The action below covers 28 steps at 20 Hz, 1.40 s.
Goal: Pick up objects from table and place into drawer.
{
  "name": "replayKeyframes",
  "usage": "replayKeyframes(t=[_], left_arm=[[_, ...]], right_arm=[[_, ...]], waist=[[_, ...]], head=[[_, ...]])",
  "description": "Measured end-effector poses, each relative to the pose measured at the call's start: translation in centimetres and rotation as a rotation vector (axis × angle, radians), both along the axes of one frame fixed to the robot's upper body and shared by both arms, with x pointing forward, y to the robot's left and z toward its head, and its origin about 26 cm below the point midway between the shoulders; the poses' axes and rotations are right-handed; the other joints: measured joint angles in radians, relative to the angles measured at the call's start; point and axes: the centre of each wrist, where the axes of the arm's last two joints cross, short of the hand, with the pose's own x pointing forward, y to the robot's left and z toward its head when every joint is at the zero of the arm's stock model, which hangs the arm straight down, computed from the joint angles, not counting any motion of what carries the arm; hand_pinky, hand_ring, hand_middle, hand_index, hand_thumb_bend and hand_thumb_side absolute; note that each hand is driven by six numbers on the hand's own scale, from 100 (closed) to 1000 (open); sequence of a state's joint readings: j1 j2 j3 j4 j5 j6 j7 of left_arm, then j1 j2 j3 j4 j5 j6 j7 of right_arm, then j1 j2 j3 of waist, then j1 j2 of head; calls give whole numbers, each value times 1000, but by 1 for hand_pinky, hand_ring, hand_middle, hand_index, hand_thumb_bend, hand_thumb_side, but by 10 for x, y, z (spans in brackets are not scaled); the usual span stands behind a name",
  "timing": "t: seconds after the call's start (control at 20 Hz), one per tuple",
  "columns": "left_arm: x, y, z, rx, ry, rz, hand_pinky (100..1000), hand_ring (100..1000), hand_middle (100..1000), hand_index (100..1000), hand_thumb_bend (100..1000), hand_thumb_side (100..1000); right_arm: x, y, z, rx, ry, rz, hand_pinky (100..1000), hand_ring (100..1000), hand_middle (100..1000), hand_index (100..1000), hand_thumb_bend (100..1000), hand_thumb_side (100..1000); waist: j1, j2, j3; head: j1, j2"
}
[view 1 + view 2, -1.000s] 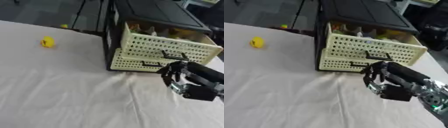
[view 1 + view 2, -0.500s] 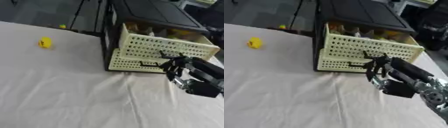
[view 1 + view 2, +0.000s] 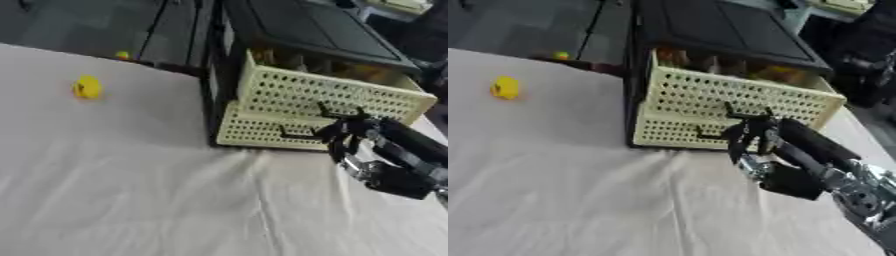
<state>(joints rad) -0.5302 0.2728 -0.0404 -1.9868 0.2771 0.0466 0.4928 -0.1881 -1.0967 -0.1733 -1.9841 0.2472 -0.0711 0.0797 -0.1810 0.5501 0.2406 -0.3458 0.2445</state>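
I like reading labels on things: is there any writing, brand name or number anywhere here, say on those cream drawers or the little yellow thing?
None can be read. The cream drawers, the black cabinet, the yellow object and the right hand show no legible text.

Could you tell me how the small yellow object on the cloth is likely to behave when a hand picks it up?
The yellow object looks small and rounded, so it is probably light and may roll or tip if nudged. It sits on a wrinkled white cloth, which should slow any rolling. Its material cannot be made out, so stiffness is uncertain.
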Motion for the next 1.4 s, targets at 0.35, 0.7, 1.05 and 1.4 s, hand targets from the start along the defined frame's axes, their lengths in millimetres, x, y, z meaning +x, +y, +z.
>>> replayKeyframes(t=[0.35,0.7,1.05,1.4], left_arm=[[0,-2,2,11,-8,-12,629,544,789,830,128,798],[0,-4,2,25,-7,-24,631,547,789,833,127,801],[0,-6,3,24,-12,-35,634,548,789,833,126,803],[0,-6,3,28,-9,-37,637,550,789,832,126,803]], right_arm=[[0,-3,2,33,-52,15,470,515,562,774,100,1000],[0,-5,1,57,-95,61,655,736,718,845,100,1000],[0,-5,0,45,-74,108,717,843,855,934,100,1000],[0,-5,-1,44,-57,135,730,884,912,968,100,1000]], waist=[[-4,5,11],[-4,6,13],[-3,16,18],[-2,16,14]], head=[[-9,-8],[-13,-11],[-15,-18],[-15,-18]])
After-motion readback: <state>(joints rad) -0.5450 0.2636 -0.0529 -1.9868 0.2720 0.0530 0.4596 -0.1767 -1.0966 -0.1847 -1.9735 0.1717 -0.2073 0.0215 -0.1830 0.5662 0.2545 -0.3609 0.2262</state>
